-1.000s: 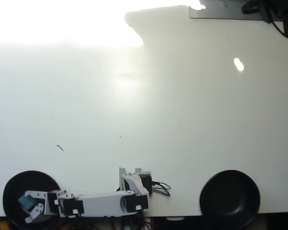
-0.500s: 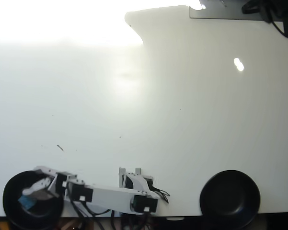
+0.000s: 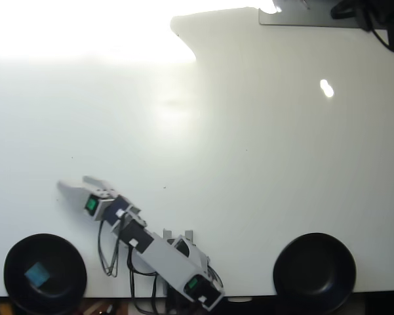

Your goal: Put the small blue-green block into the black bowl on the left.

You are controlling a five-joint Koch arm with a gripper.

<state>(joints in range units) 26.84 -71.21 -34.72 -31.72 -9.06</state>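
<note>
**Block in the bowl, my pincer clear of it**

In the overhead view my pincer (image 3: 65,187) hangs over bare white tabletop (image 3: 249,164), up and to the right of the black bowl (image 3: 16,252) and apart from its rim. I grasp nothing. My two jaws point toward the left edge of the tabletop with a wide gap showing between their tips, so I read them as released, though the glare makes the gap hard to judge finely. My arm (image 3: 164,256) runs slantwise from its base at the bottom edge, near the middle of that edge, up and leftward to the pincer, with dark cables (image 3: 108,252) looping beside it.

The small blue-green block (image 3: 37,275) lies inside the black bowl, which sits in the bottom-left corner of the tabletop. The block rests on the bowl's floor, a little below its middle.

A second black bowl (image 3: 315,269) sits near the bottom-right corner.
</note>
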